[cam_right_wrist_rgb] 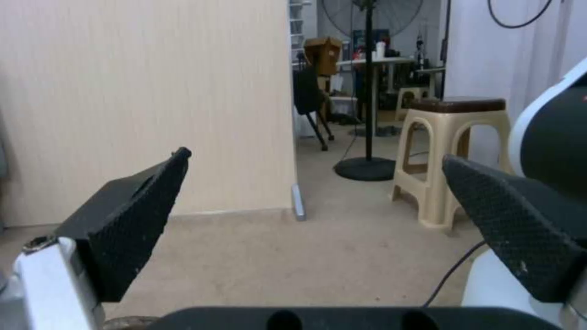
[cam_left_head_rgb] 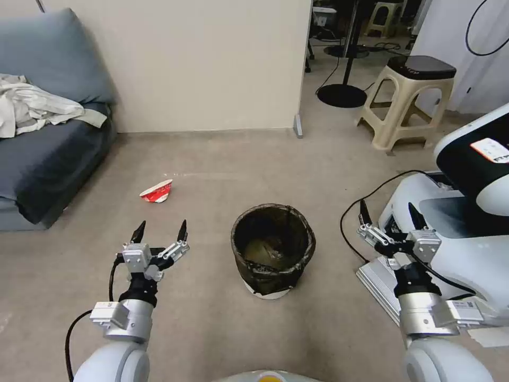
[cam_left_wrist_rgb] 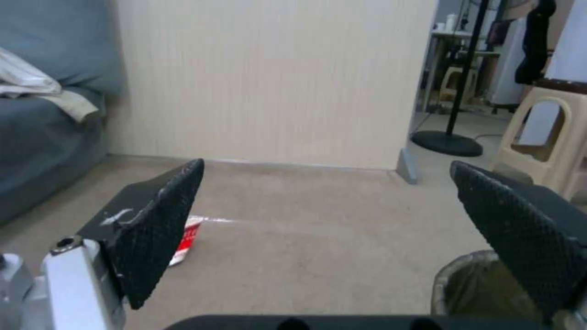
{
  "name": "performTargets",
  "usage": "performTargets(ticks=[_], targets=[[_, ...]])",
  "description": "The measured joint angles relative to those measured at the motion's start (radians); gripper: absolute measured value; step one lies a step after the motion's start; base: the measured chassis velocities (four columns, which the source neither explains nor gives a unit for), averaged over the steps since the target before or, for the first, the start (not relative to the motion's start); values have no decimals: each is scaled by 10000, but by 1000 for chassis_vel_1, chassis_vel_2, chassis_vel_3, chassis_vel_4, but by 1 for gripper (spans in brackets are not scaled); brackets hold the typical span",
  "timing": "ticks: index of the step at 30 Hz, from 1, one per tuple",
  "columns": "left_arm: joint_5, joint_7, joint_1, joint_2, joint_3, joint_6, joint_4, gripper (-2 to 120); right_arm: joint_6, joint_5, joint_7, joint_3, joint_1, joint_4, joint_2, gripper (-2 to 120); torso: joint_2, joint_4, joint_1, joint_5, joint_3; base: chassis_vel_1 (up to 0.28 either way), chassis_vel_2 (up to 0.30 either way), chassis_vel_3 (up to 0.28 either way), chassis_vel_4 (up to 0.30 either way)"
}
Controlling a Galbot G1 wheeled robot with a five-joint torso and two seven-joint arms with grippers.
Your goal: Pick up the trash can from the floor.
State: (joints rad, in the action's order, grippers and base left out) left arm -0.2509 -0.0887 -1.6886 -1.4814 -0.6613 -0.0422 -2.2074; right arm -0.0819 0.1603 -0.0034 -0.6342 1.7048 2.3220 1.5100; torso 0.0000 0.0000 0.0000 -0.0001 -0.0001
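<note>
The trash can [cam_left_head_rgb: 273, 249], a small round white bin lined with a dark bag, stands upright on the beige floor [cam_left_head_rgb: 222, 175] in front of me. My left gripper [cam_left_head_rgb: 161, 229] hovers open to its left, nothing between the fingers. My right gripper [cam_left_head_rgb: 389, 212] is open on the can's right, a little higher than the left one. In the left wrist view the can's rim [cam_left_wrist_rgb: 465, 286] peeks in beside one black finger [cam_left_wrist_rgb: 520, 229], and that gripper [cam_left_wrist_rgb: 327, 167] is spread wide. The right wrist view shows the right gripper [cam_right_wrist_rgb: 315, 156] open over bare floor.
A crushed red-and-white cup [cam_left_head_rgb: 157, 191] lies on the floor left of the can. A grey sofa [cam_left_head_rgb: 47, 154] is at the far left, a beige stool [cam_left_head_rgb: 408, 101] at the back right, another white machine [cam_left_head_rgb: 466, 212] with a black cable close on the right.
</note>
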Motion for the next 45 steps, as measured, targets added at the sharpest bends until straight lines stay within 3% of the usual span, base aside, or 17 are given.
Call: performTargets(ticks=[8,15,19,27,40,45], targets=[[-1108,227,491,819,257,886,-83,100,-107,-173,198,-39,168,97,149,100,0,0,0,0,0,0,0,0,0],[-1676,488,1054,1500,725,1914,321,100,-122,-216,308,-81,201,180,210,100,0,0,0,0,1,0,0,0,0],[-2990,1110,1710,2086,1440,3151,729,100,-58,-238,348,-122,182,201,203,100,0,-1,0,1,1,0,0,0,0],[-3853,1591,2967,2686,2685,4091,1506,100,99,-239,443,-198,116,62,123,100,0,-1,0,1,1,0,0,0,0],[-4835,2586,4305,2722,3886,5154,2145,100,159,-242,505,-265,110,-19,105,100,0,0,0,1,1,0,0,0,0],[-5468,3235,4831,2669,4251,5733,2330,100,176,-242,522,-314,110,-13,100,100,0,0,0,1,1,0,0,0,0]])
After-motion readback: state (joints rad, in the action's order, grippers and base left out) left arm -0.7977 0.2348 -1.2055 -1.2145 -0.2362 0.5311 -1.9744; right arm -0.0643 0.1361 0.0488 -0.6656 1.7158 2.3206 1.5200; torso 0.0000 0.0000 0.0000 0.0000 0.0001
